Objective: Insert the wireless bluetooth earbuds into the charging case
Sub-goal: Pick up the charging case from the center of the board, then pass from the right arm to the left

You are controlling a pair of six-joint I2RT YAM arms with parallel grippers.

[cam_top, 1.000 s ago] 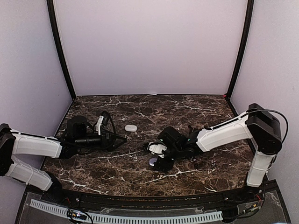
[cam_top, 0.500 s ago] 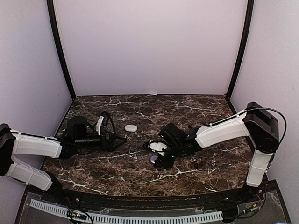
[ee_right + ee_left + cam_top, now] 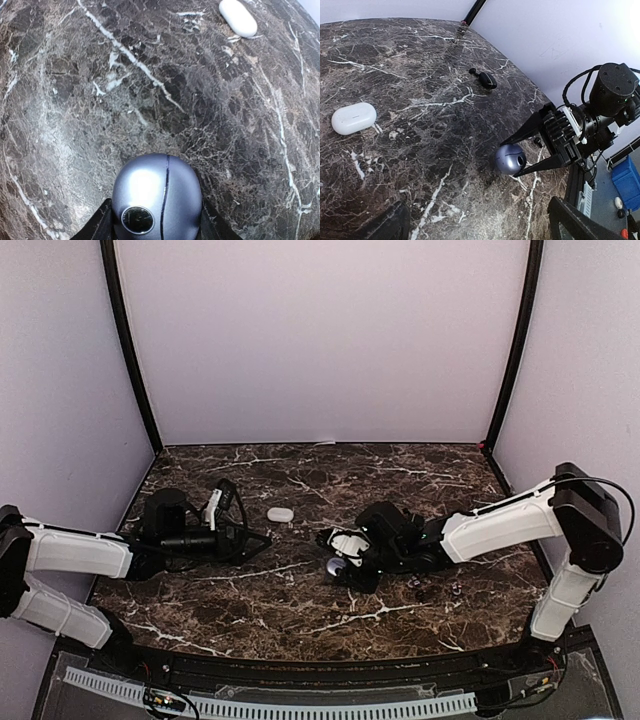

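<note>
My right gripper (image 3: 338, 565) is shut on a round blue-purple charging case (image 3: 335, 565), closed, with a seam and a dark round button. The case fills the bottom of the right wrist view (image 3: 157, 197) with a black finger on each side, and shows in the left wrist view (image 3: 510, 159) held just above the marble. My left gripper (image 3: 255, 538) is open and empty, left of the case. Small dark earbuds (image 3: 415, 585) lie on the marble to the right of the right gripper. Another dark earbud (image 3: 485, 79) lies further back.
A closed white pebble-shaped case (image 3: 280, 514) lies on the marble behind and between the grippers; it also shows in the left wrist view (image 3: 354, 118) and the right wrist view (image 3: 238, 17). Black posts and pale walls enclose the marble table (image 3: 300, 470).
My right gripper has moved a little up with the blue-purple case in it. The left arm has not moved.
</note>
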